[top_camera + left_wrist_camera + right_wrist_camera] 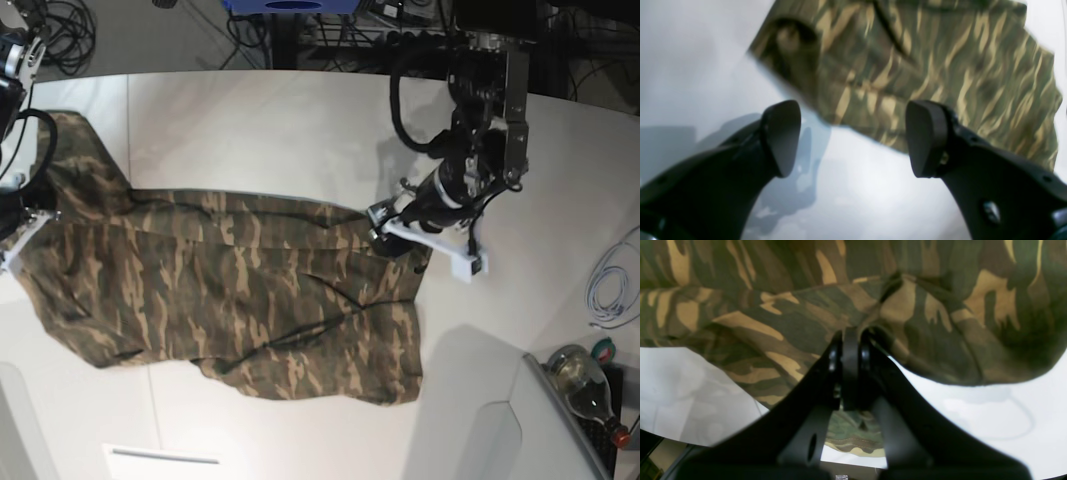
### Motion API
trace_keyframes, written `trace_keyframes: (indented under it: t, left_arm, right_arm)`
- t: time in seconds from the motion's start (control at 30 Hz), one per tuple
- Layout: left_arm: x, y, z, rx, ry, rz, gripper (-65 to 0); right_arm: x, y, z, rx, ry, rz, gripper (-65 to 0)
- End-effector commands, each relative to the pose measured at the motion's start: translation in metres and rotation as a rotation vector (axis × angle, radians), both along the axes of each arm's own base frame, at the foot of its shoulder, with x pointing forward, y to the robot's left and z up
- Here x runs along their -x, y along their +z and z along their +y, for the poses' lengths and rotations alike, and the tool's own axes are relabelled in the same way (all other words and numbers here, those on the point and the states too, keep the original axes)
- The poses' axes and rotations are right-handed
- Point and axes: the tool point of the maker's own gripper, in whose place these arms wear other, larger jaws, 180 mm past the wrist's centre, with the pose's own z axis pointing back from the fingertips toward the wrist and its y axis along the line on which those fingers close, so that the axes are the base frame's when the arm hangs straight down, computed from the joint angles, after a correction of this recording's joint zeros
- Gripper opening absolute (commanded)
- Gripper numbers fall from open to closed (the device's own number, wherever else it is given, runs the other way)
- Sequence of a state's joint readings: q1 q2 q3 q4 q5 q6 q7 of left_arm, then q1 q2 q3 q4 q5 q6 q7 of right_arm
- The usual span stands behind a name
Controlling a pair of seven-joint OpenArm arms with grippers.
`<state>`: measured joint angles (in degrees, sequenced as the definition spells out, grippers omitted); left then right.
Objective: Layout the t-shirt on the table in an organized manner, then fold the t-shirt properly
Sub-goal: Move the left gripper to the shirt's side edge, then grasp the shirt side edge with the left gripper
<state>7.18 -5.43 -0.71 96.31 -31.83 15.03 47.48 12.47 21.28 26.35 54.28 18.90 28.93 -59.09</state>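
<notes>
The camouflage t-shirt (240,290) lies spread lengthwise across the white table (300,130), with folds and creases along its middle. In the base view my left gripper (383,226) hovers at the shirt's upper right corner. In the left wrist view that gripper (853,138) is open, with the t-shirt's edge and bare table (857,186) showing between its black fingers (781,136); the rest of the blurred t-shirt (923,56) lies just beyond the tips. My right gripper (850,335) is shut, pinching a bunched fold of the t-shirt (800,316) at the table's left edge; in the base view this gripper (25,215) is mostly cut off.
A coiled white cable (605,285) and a glass bottle (580,375) lie at the right of the table. A white flat box (160,458) sits at the front edge. Dark cables and equipment (300,25) stand behind the table.
</notes>
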Motion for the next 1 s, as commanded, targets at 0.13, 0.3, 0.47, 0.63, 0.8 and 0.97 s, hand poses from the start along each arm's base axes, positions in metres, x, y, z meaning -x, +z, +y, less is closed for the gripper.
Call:
trace_keyframes:
  t: [0.13, 0.3, 0.47, 0.63, 0.8, 0.97]
  left_arm:
    - [0.013, -0.009, 0.032, -0.088, 0.046, -0.045, -22.2]
    - [0.015, -0.017, 0.063, -0.192, 0.088, -0.127, -47.7]
    - [0.003, -0.03, 0.074, -0.215, 0.084, -0.14, -65.0]
    - [-0.018, -0.029, 0.064, -0.202, 0.061, -0.159, -65.0]
    - [-0.039, -0.043, 0.033, -0.201, -0.036, -0.135, -65.0]
    - [-0.041, -0.038, -0.014, -0.182, -0.165, -0.162, -65.0]
  right_arm:
    - [-0.015, 0.015, -0.012, 0.024, -0.005, -0.049, -64.7]
    - [-0.015, 0.015, -0.011, 0.022, -0.004, -0.049, -64.7]
    - [-0.015, 0.015, -0.011, 0.022, -0.004, -0.049, -64.7]
    - [-0.015, 0.015, -0.011, 0.022, -0.004, -0.049, -64.7]
    - [-0.015, 0.015, -0.011, 0.022, -0.004, -0.049, -64.7]
    - [-0.015, 0.015, -0.011, 0.022, -0.004, -0.049, -64.7]
